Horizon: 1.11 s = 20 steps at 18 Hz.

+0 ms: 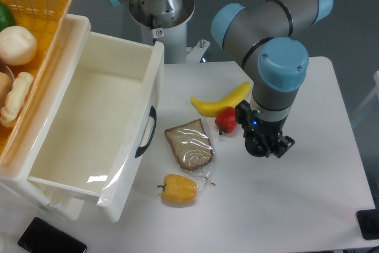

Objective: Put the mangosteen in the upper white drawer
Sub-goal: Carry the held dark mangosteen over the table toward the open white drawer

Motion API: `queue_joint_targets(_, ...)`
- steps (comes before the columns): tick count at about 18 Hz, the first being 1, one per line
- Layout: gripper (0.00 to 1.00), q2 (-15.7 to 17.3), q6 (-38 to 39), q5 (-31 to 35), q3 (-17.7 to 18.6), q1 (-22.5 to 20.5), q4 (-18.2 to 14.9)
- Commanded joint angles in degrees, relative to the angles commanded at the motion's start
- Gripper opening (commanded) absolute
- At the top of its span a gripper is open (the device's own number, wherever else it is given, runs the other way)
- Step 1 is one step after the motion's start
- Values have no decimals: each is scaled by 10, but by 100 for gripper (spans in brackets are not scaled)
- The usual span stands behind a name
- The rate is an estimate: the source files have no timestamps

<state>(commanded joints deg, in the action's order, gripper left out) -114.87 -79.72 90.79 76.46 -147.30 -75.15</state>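
Note:
The upper white drawer [155,81] stands pulled open at the left, with a dark curved handle [145,131] on its front panel, and its inside is bare. My gripper [267,145] points straight down at the table to the right of the red pepper [226,121]. The arm's black fingers show below its wrist from this camera, but I cannot tell whether they are open or shut. The mangosteen is not in view; it may be hidden under the gripper.
A banana [222,101], a slice of bread in a wrapper [189,144] and a yellow pepper [179,189] lie between drawer and gripper. An orange wicker basket [41,1] with food sits at far left. A black phone [51,242] lies at the front left.

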Motion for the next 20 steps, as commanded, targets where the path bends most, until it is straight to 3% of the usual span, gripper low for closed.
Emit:
queue_joint_targets(6,1,11,13,-3,7,4,-4)
queue_joint_targets(9,0,39,19,-20,19,4,-5)
queue_joint_targets(16,1,123,46,-137,45,11,-4)
queue_joint_targets(20,4,140,88,-156,45,50,-1)
